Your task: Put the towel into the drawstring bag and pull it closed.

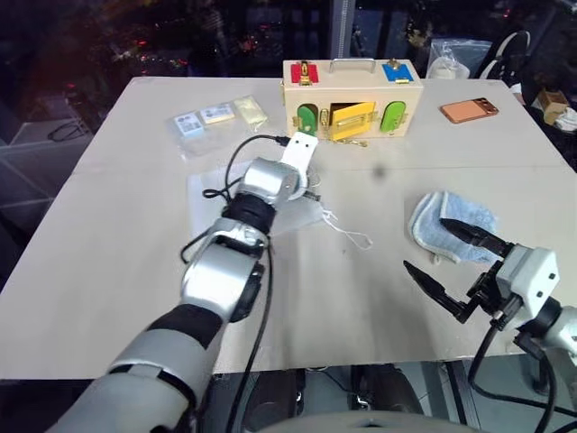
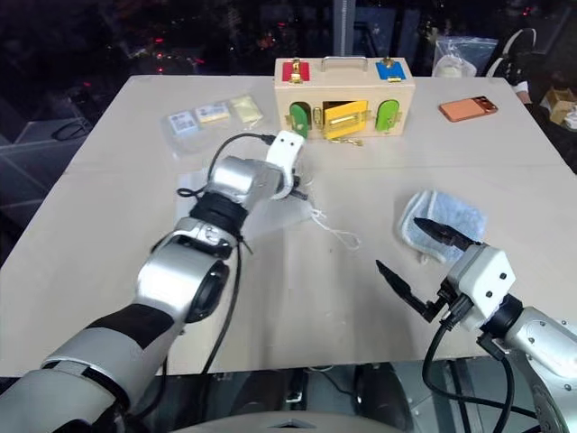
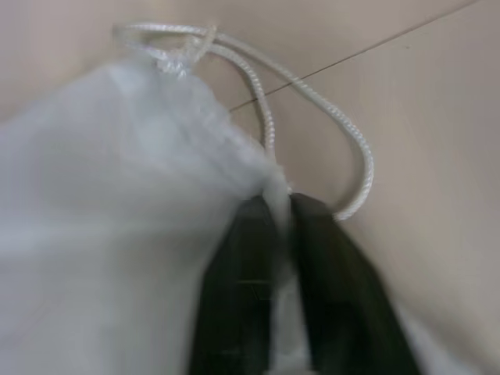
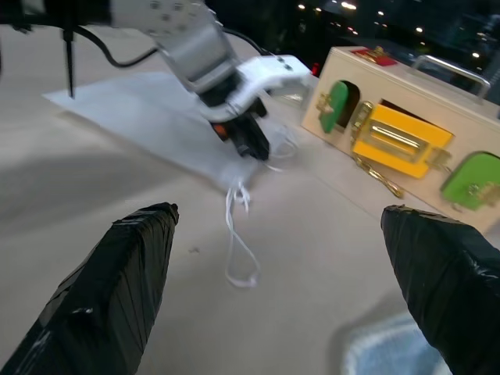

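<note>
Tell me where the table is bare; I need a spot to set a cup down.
Bare: the near-left table beside the left arm, and the strip between the wooden latch box and towel. Crowded: around the drawstring bag and card packets.

Lab test bench: bare table (image 1: 108,271), wooden latch-board box (image 1: 352,97), dark cluttered surroundings.

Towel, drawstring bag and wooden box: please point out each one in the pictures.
towel (image 1: 451,224): left eye view, middle of the blue cloth.
drawstring bag (image 3: 117,180): left wrist view, white mesh below the cord.
wooden box (image 2: 343,97): right eye view, front wall above the yellow door.
</note>
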Tool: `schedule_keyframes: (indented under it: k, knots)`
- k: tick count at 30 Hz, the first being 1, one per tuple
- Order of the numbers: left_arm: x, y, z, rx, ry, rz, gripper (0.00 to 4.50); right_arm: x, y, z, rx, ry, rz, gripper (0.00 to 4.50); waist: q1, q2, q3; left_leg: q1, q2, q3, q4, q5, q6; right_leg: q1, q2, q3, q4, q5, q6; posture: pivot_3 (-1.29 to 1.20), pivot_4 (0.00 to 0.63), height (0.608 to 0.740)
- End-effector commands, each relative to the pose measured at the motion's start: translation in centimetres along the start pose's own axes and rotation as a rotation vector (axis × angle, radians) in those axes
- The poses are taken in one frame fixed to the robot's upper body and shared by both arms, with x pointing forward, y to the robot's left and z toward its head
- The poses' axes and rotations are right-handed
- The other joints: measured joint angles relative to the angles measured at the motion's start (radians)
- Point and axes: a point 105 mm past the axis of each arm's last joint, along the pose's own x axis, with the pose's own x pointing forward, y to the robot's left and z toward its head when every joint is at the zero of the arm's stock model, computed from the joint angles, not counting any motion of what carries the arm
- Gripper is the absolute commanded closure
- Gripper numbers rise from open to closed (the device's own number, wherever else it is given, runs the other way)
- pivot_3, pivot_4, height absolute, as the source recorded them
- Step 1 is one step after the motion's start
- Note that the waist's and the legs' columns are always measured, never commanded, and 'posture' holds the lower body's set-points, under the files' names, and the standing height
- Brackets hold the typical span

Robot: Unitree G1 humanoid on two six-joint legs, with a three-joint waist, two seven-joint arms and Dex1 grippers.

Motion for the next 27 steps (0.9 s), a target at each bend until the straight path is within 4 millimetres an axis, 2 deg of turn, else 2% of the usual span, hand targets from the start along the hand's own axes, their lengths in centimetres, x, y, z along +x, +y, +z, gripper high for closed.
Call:
schedule_keyframes:
  k: [1,3,5,6,9,10,13,18,19,23,27]
  knots:
    - [-2.1,0.0,0.8,0.193,-0.150,-0.258,4.45,0.3,0.1,1.2,-0.036,-0.044,-0.007,0.00,-0.003,0.000,0.000,-0.001,0.001,0.000,0.000,0.000,-0.001,-0.001,0.000,0.000,0.000,0.000,-0.001,0.00,0.150,0.740]
    - [-4.3,-0.1,0.2,0.291,-0.199,-0.458,4.45,0.4,0.2,1.3,-0.034,-0.048,-0.005,0.00,0.001,0.000,0.000,-0.003,0.001,0.000,0.000,0.003,-0.005,-0.003,0.000,0.000,0.000,0.000,-0.002,0.00,0.150,0.740]
    - [-6.0,1.5,-1.2,0.481,-0.196,-0.511,4.45,0.6,0.3,1.3,-0.032,-0.052,0.006,0.00,0.002,0.000,0.001,-0.004,0.000,0.001,0.000,0.003,-0.006,-0.004,0.000,0.001,-0.001,-0.001,-0.005,0.00,0.150,0.740]
    - [-6.8,1.8,-1.9,0.517,-0.186,-0.568,4.45,0.6,0.4,1.3,-0.028,-0.054,0.008,0.00,0.004,0.000,0.001,-0.004,0.000,0.001,0.000,0.003,-0.006,-0.004,-0.001,0.001,-0.001,-0.002,-0.005,0.00,0.150,0.740]
    - [-7.9,4.3,-3.8,0.646,-0.152,-0.550,4.45,1.0,0.6,1.2,-0.021,-0.059,0.020,0.00,0.014,0.000,0.001,-0.005,-0.001,0.001,0.001,0.002,-0.005,-0.003,-0.003,-0.001,-0.002,-0.002,-0.005,0.00,0.150,0.740]
    - [-8.1,5.1,-4.2,0.637,-0.142,-0.543,4.45,1.2,0.8,1.1,-0.020,-0.059,0.022,0.00,0.018,0.000,0.001,-0.005,-0.001,0.001,0.001,-0.002,0.001,-0.003,-0.003,-0.001,-0.002,-0.002,-0.006,0.00,0.150,0.740]
    - [-8.8,5.9,-4.1,0.515,-0.206,-0.563,3.55,1.4,1.3,0.8,-0.012,-0.056,0.035,0.00,0.022,-0.001,0.001,-0.007,-0.002,0.001,0.003,-0.004,0.005,-0.003,-0.004,-0.001,-0.002,-0.002,-0.005,0.00,0.150,0.740]
    - [-9.4,7.0,-5.1,0.500,-0.254,-0.463,1.26,1.6,1.6,0.7,-0.005,-0.060,0.046,0.00,0.015,-0.001,0.001,-0.010,-0.002,0.000,0.009,-0.004,0.006,-0.003,-0.004,-0.002,-0.002,-0.001,-0.003,0.00,0.150,0.740]
    - [-9.6,6.9,-5.5,0.526,-0.262,-0.437,0.94,1.7,1.6,0.7,-0.004,-0.060,0.048,0.00,0.011,-0.001,0.001,-0.010,-0.002,0.000,0.009,-0.004,0.006,-0.003,-0.004,-0.003,-0.002,-0.001,-0.002,0.00,0.150,0.740]
    - [-10.2,6.7,-5.4,0.579,-0.320,-0.265,0.94,2.0,1.8,0.5,-0.001,-0.065,0.061,0.00,0.007,-0.001,0.002,-0.010,-0.001,-0.001,0.009,-0.004,0.005,-0.003,-0.004,-0.003,-0.001,0.001,0.000,0.00,0.150,0.740]
    - [-10.8,5.6,-5.1,0.632,-0.365,-0.131,0.94,2.4,1.8,0.5,0.002,-0.075,0.077,0.00,0.008,-0.001,0.001,-0.009,-0.001,-0.001,0.009,-0.004,0.005,-0.003,-0.004,-0.003,0.000,0.001,0.000,0.00,0.150,0.740]
